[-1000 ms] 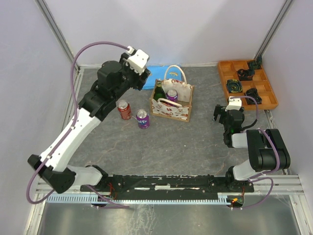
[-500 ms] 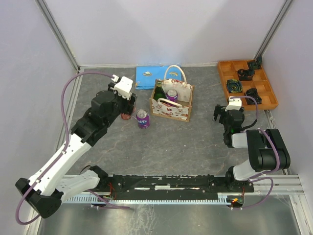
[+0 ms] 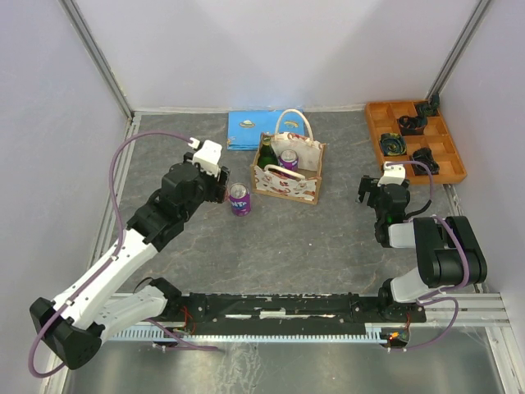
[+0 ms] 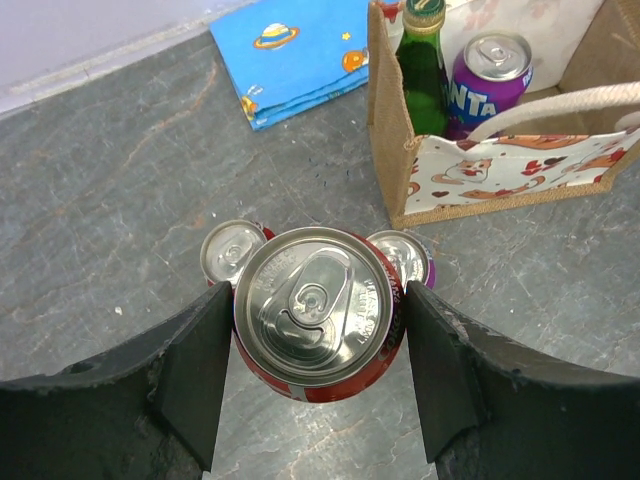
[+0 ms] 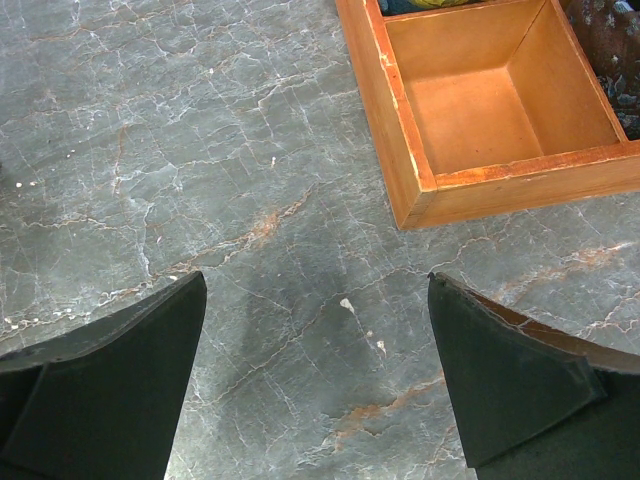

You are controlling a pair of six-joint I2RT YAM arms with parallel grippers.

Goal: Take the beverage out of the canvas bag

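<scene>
pressing both left fingers (image 4: 190,375) against opposite sides of a red can (image 4: 316,300), holding the left gripper (image 4: 318,340) part open around it, with the silver top facing up. gripping that can outside the canvas bag (image 3: 287,176), just off the bag's left end. holding it well above the table (image 3: 312,238).

showing, right behind the gripped can in the left wrist view, a 2nd red can (image 4: 232,250) on 1 side and a purple can (image 4: 405,255) on the other, both standing upright on the table and below it.

finding the canvas bag upright toward the far edge of the table, about midway along that edge, just beside the purple can, with its 2 cream handles up. carrying inside it a green bottle (image 4: 420,70) and a purple fanta can (image 4: 487,65), side by side and upright.

lying flat at the far edge, just behind the bag's left end: a blue sheet (image 4: 300,60) printed with planets.

sitting in the far right corner of the table: an orange tray (image 3: 372,123) with dark items in some compartments, too small to identify.

spreading the right fingers (image 5: 100,385) wide, gripping nothing. hanging the right gripper (image 5: 315,370) over the grey marbled table, just beside the tray's near left corner.
</scene>
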